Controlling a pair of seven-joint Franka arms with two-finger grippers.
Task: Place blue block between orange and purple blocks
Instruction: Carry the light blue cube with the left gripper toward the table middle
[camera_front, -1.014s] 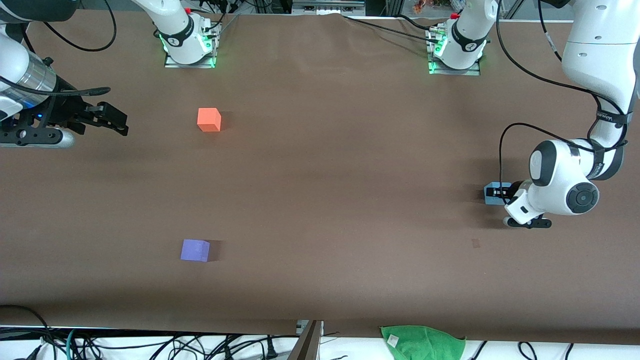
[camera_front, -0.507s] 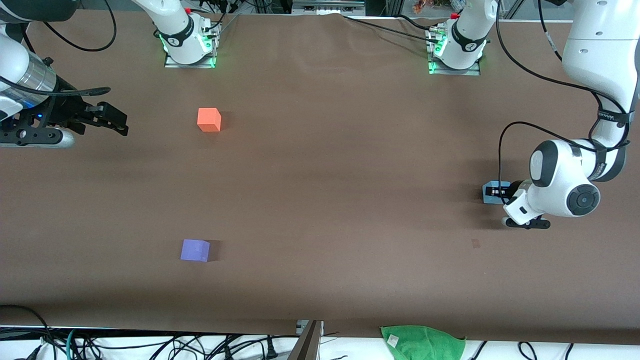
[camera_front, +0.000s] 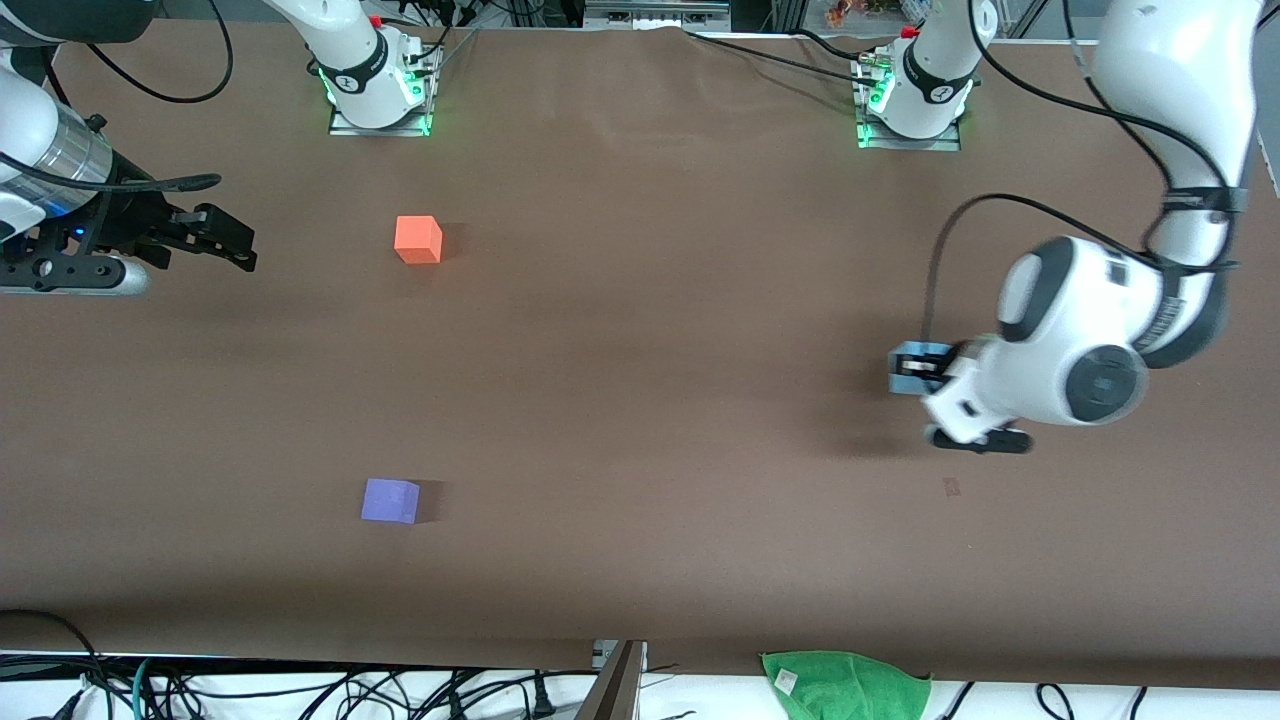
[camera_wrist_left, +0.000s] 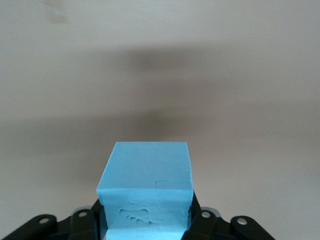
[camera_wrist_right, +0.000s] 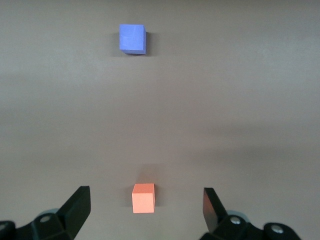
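My left gripper (camera_front: 918, 369) is shut on the sky-blue block (camera_front: 912, 368) and holds it in the air over the table at the left arm's end. In the left wrist view the block (camera_wrist_left: 145, 177) sits clamped between the black fingers (camera_wrist_left: 202, 220). The orange block (camera_front: 417, 239) rests on the table toward the right arm's end. The purple block (camera_front: 389, 500) lies nearer the front camera than the orange one. My right gripper (camera_front: 232, 245) is open and empty, waiting high above the table. In the right wrist view the orange block (camera_wrist_right: 143, 197) and purple block (camera_wrist_right: 132, 38) both show.
A green cloth (camera_front: 848, 684) lies off the table's front edge. The two arm bases (camera_front: 378, 92) stand along the table's top edge. Cables hang below the front edge.
My left gripper has lifted the blue block off the table and moved it toward the right arm's end. The right arm has not moved.
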